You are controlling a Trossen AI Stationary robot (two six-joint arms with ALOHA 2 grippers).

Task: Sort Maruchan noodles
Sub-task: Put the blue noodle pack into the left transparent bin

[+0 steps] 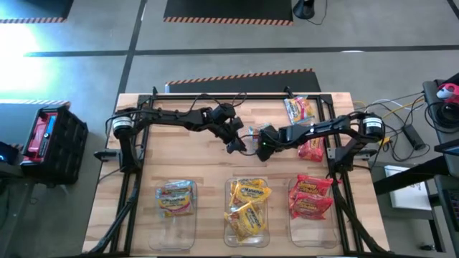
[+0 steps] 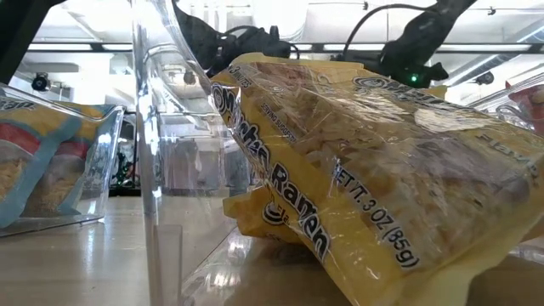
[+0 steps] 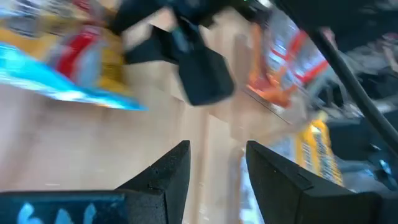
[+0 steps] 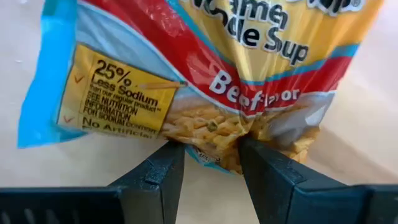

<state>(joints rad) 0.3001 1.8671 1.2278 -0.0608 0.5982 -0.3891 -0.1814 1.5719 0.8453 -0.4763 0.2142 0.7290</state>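
My right gripper (image 1: 264, 143) is over the middle of the table, shut on a blue-edged Maruchan noodles packet (image 4: 186, 56) with a red band. My left gripper (image 1: 235, 145) hangs just to its left, open, with nothing between its fingers (image 3: 168, 174). It faces the right gripper and the packet (image 3: 62, 74). A second blue-edged packet (image 1: 297, 109) and a red packet (image 1: 312, 149) lie flat on the table at the far right. Along the near edge, three clear bins hold two blue-edged packets (image 1: 176, 199), yellow packets (image 1: 247, 204) and red packets (image 1: 312, 199). My right gripper pinches the packet between its two fingers at one edge (image 4: 211, 140), about midway along it, where the wrapper bunches in. The fingers slant steeply down from above. The rest of the packet spreads out beyond the fingertips; whether it touches the table I cannot tell.
The three bins (image 1: 193, 229) stand side by side at the near edge. In the low view the middle bin's wall (image 2: 157, 170) and a yellow packet (image 2: 357, 170) fill the picture. Bare wood (image 1: 179, 158) lies left of the grippers. The arm frames run along both table sides.
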